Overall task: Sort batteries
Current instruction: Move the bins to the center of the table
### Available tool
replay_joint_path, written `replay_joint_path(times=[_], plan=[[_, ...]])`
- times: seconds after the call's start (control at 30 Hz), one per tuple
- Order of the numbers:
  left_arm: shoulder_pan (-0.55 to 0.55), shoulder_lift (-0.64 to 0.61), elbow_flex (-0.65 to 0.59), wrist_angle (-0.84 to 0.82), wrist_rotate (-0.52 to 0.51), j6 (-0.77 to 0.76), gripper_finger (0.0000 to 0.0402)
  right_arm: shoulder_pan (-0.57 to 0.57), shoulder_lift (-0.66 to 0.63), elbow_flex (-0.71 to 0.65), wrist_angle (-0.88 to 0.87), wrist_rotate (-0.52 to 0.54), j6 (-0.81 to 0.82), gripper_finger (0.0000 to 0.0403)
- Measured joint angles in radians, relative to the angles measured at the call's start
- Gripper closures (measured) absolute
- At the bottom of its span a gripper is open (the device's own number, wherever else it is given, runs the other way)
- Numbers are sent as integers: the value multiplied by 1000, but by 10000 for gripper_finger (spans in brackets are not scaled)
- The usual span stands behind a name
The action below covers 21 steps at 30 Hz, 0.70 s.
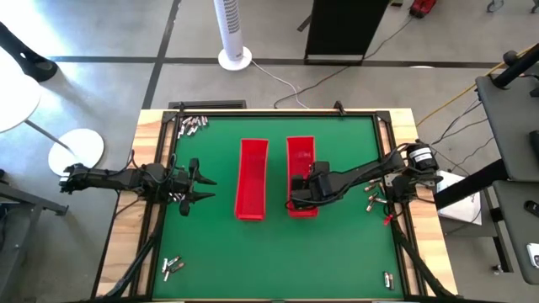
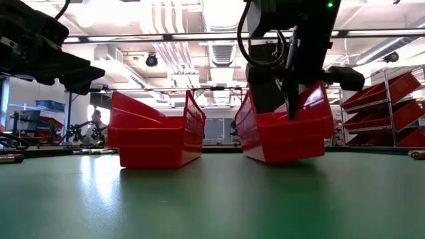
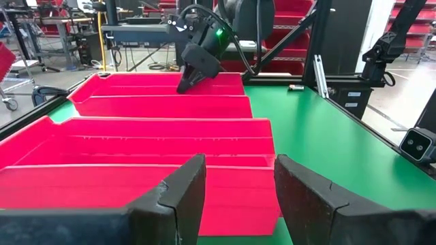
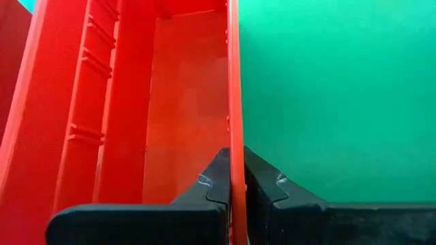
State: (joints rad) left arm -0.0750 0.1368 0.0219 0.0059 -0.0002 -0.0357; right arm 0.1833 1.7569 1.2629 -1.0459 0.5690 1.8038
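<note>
Two long red trays lie side by side mid-table: the left tray (image 1: 253,178) (image 3: 136,146) and the right tray (image 1: 303,164) (image 2: 285,133). The batteries lie loose on the green mat in small groups: at the far left corner (image 1: 192,124), the near left (image 1: 173,266), the right edge (image 1: 375,200) and the near right corner (image 1: 388,280). My right gripper (image 1: 296,198) (image 4: 231,173) is shut on the right tray. My left gripper (image 1: 200,187) (image 3: 240,170) is open, hovering left of the left tray and facing it. My right gripper pinches a long side wall of the right tray at its top rim (image 4: 232,146), one finger (image 4: 214,177) inside the tray and one outside. The fingers come from above, pointing down. In the low view the tray (image 2: 285,143) sits tilted.
The green mat (image 1: 337,252) has a raised dark frame around it. A few more batteries lie beside my left gripper (image 1: 175,198). Open mat lies near of the trays and between the trays and the right edge. Shelves with other red bins stand beyond the table (image 2: 388,109).
</note>
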Motion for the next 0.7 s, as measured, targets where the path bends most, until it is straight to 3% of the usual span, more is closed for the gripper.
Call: replay_joint_path(times=[0.37, 0.7], plan=[[0, 1, 0, 0, 0, 0, 247, 0, 0, 3, -1, -27, -4, 386], [0, 1, 0, 0, 0, 0, 247, 0, -7, 7, -1, -59, -77, 298]])
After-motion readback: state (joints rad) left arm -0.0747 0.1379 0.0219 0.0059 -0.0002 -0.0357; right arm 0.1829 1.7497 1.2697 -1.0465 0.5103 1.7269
